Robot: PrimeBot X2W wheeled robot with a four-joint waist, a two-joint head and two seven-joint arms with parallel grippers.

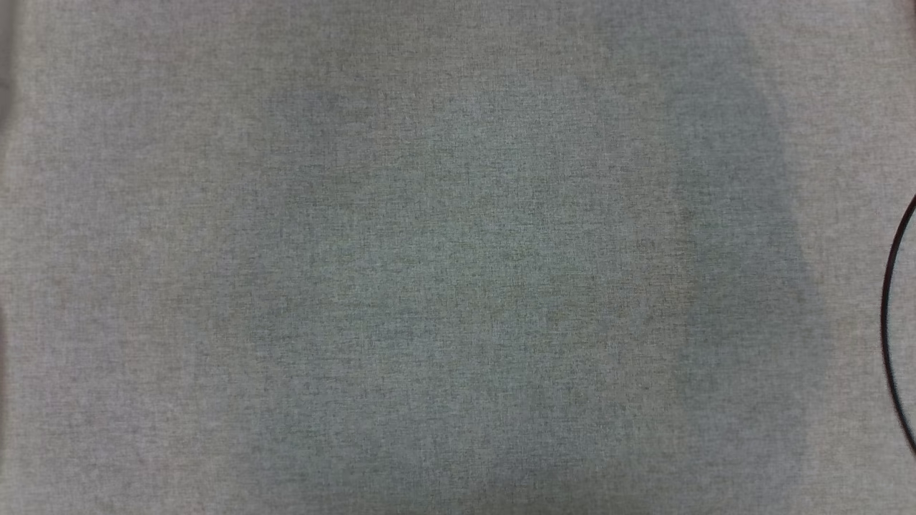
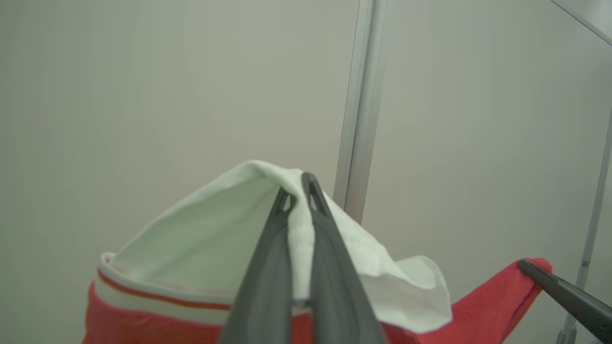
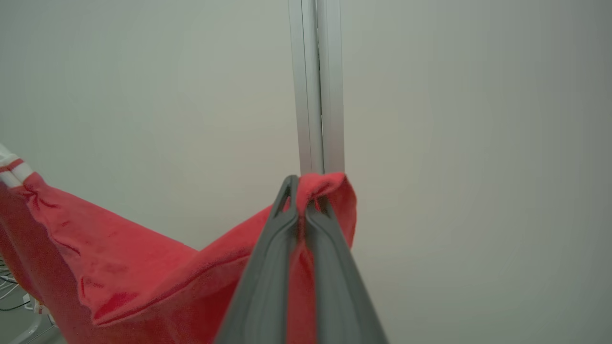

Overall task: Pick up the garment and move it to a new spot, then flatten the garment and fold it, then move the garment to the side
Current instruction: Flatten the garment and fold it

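— While the garment [image 2: 191, 248] hangs in the air, where exactly is it, and what holds it?

— Red cloth with a white panel and a red-and-white band, spread between 2 grippers before a pale wall [image 2: 143, 95] and a metal post [image 3: 318, 95]. Left gripper [image 2: 297, 188]: fingers together, clamped on a fold of the white panel. Right gripper [image 3: 306, 191]: fingers together, clamped on a red corner that bunches over the tips. The cloth sags in a shallow curve between the 2 holds, and its lower part runs out of frame.

— Which step does this show?

— Judged from the pose, the carry to a new spot, before flattening. Head view: grey table [image 1: 458, 257], with a thin black curve [image 1: 891, 315] of unknown kind at its right edge.

— How is the step done well?

— Keep both grips closed until the lower edge rests on the table. Hold the 2 grippers level and well apart, so the span is taut without strain. Lower the free edge first, then draw the cloth away from it, so that it lies flat and not heaped. Release both holds together, away from the black curve. Risk: the left hold takes only a thin fold near the fingertips and may slip if the arms pull apart too hard.
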